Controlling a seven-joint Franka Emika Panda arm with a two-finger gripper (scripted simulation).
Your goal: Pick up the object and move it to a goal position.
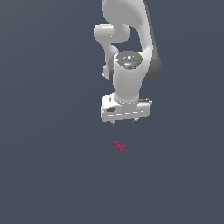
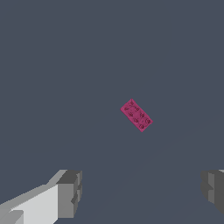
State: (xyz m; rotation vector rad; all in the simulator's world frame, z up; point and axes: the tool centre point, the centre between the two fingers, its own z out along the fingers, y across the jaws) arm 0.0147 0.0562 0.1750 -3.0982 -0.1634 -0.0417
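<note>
The object, a tiny magenta-pink flat block with small studs, lies on the dark grey floor, turned at an angle. My white gripper hangs above it, pointing down, apart from it. Its fingers are spread wide with nothing between them. In the wrist view the block lies well beyond the two grey fingertips, and the gripper holds nothing.
The white arm rises behind the gripper to the top of the exterior view. The dark grey floor spreads around the block on all sides.
</note>
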